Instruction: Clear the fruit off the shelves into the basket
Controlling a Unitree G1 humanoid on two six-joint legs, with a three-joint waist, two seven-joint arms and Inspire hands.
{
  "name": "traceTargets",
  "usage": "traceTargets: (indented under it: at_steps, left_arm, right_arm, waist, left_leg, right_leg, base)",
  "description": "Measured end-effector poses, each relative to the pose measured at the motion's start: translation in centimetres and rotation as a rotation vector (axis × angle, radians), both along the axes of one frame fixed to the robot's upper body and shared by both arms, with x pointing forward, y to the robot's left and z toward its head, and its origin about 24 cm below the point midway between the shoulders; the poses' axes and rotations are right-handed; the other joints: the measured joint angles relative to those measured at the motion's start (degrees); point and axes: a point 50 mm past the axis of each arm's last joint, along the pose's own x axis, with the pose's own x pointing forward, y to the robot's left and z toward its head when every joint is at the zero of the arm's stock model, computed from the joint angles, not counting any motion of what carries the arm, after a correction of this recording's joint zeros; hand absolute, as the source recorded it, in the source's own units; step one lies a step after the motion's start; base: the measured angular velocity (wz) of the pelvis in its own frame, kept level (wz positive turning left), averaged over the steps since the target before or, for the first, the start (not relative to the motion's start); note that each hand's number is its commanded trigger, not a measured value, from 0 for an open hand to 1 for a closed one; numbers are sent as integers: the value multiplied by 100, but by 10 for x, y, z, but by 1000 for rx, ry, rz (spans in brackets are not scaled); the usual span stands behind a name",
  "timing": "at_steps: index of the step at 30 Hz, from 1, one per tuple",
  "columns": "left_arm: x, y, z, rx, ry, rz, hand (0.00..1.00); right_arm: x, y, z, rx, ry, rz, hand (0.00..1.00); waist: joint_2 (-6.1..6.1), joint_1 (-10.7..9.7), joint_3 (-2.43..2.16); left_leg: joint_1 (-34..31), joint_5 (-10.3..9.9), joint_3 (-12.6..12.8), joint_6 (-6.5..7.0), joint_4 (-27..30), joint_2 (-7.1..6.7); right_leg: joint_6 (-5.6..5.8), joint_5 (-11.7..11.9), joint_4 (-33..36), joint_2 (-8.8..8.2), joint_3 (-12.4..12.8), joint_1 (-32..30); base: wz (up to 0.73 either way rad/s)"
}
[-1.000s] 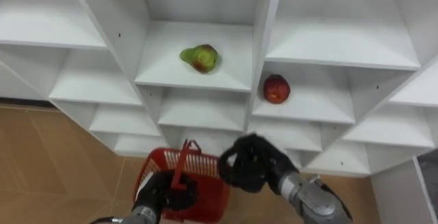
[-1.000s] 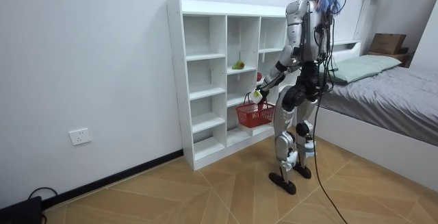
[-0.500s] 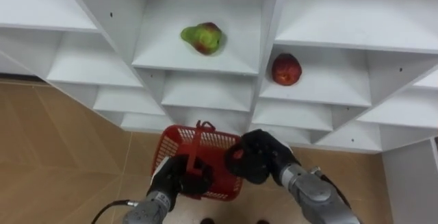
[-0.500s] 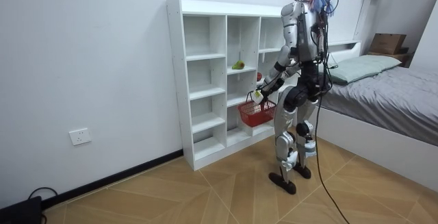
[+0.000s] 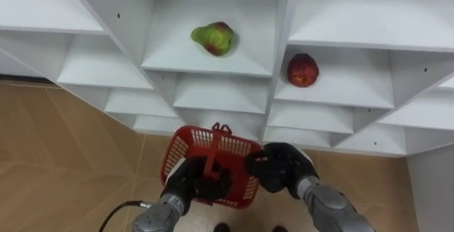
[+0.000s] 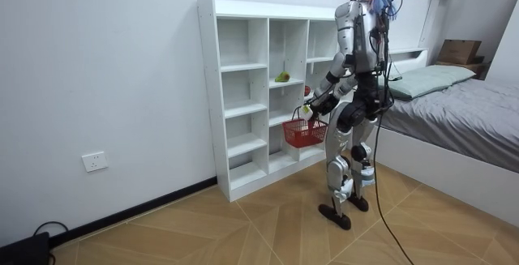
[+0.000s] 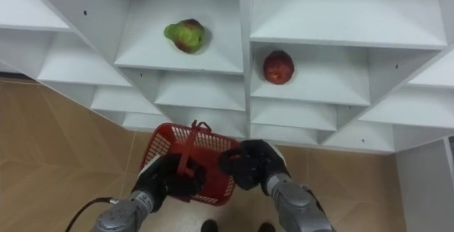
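**Basket (image 5: 181,154) in the left hand (image 5: 193,184), 2 fruits on the shelves**

We see the white closet (image 5: 177,56) across the upper half of the frame. A green-and-red fruit (image 5: 213,38) lies on a shelf of the middle column, at upper centre. A red apple (image 5: 303,69) lies on a shelf of the next column, to the right of it and a little lower. Both are well apart from the hands.

At lower centre, over the wooden floor (image 5: 64,161), the left hand has its fingers curled round the red handle (image 5: 213,147) of the basket. The right hand (image 5: 280,168) sits just beside the basket's right rim, fingers curled in, and we see nothing held in it.

In the room view the robot stands upright facing the closet, with a bed (image 6: 462,103) at the right of that frame.
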Motion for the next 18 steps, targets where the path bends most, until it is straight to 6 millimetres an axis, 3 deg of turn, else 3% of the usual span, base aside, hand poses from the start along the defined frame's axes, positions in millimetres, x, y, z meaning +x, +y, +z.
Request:
traceTargets:
  at_steps: [10, 18]
  left_arm:
    - [2, -11, 4, -52, -7, -16, 100]
    - [3, -16, 5, -60, -10, -29, 100]
  right_arm:
    - [3, -3, 0, 37, 18, -94, 100]
    - [19, 6, 8, 54, -1, -123, 100]
  waist:
    - [-1, 0, 0]
    - [-12, -13, 6]
  left_leg:
    - [3, 16, 55, -1, 3, 2]
    - [14, 23, 86, 1, 7, 6]
  right_leg:
    - [-6, 4, 2, -3, 81, -42]
    - [-13, 8, 12, -18, 128, -50]
  base:
    - [-2]
    - [0]
